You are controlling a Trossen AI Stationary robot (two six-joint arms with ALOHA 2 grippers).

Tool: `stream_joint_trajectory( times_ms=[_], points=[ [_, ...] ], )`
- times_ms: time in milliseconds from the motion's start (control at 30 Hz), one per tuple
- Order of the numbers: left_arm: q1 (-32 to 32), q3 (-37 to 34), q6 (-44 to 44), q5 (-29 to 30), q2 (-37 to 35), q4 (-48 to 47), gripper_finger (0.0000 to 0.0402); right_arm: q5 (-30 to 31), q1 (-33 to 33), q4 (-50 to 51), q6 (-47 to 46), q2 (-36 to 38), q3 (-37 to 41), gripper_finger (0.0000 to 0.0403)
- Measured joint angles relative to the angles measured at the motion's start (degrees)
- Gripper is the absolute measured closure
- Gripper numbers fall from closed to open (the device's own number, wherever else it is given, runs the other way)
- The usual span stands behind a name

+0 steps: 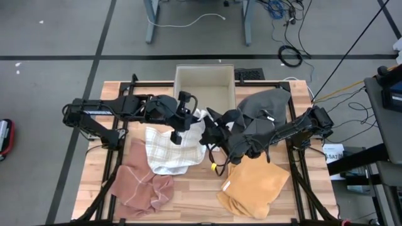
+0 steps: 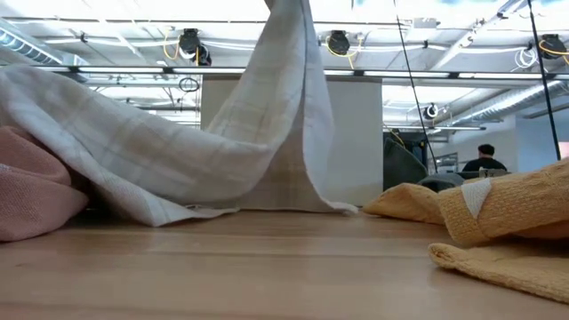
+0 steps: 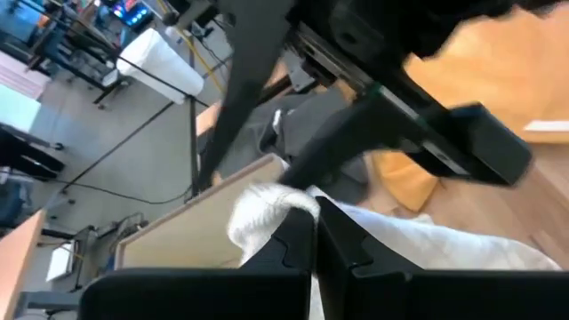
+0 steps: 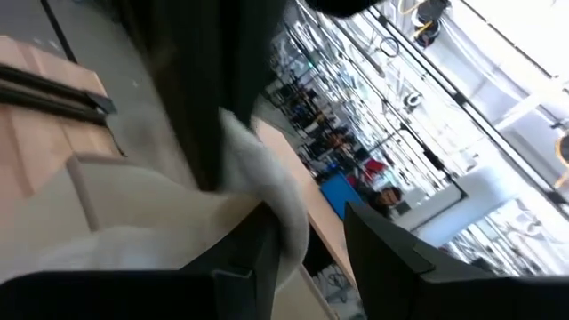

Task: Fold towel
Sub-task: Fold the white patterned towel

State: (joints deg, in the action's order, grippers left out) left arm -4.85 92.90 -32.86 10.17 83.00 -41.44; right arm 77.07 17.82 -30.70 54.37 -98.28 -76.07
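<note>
A white checked towel (image 1: 168, 149) is raised at its far right part between my two grippers. Its lower part lies on the table, and in the low view the towel (image 2: 267, 124) hangs down from above. My left gripper (image 1: 190, 116) is shut on a bunch of it. My right gripper (image 1: 207, 123) comes level from the right. Its fingers stand open around the same raised part (image 4: 271, 200). My left gripper pinches a bunched, several-layer fold of the white towel (image 3: 267, 209) between its two shut fingers, slanting down from the table's left. The towel hangs slack below it, its lower part resting on the table. My right gripper has the raised cloth (image 4: 283, 222) lying against the inner side of one finger (image 4: 262, 253). The other finger (image 4: 387, 253) stands apart from it.
A pink towel (image 1: 141, 183) lies crumpled at the near left and a mustard towel (image 1: 254, 186) at the near right. A grey towel (image 1: 267, 105) lies beyond my right arm. An open beige box (image 1: 204, 85) stands at the far edge.
</note>
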Motion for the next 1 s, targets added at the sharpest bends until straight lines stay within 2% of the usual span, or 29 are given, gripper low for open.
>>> stream_joint_trajectory(
  times_ms=[100,300,433,567,867,1000],
  points=[
    [0.04,0.0,0.58,0.15,-0.16,-1.89,0.0401,2.72,0.18,1.02,1.6,0.0,0.0,0.0289],
    [-0.19,-0.02,0.89,-0.44,-1.28,-2.23,0.0401,4.87,0.62,7.33,-3.43,0.0,0.0,0.0289],
    [-1.06,-0.07,1.14,3.41,-2.98,-3.69,0.0401,6.84,0.71,17.07,-11.69,0.02,-0.02,0.0289],
    [-2.04,-0.07,1.34,4.58,-5.61,-4.56,0.0401,7.17,0.66,27.62,-21.94,0.02,-0.02,0.0289],
    [-3.51,-0.05,2.32,6.72,-8.54,-4.79,0.0401,-1.12,-0.65,44.41,-43.98,0.04,-0.02,0.0289],
    [-3.86,-0.05,2.38,6.84,-8.91,-4.72,0.0401,-6.85,-1.69,50.2,-53.51,-0.07,-0.02,0.0289]
  ],
)
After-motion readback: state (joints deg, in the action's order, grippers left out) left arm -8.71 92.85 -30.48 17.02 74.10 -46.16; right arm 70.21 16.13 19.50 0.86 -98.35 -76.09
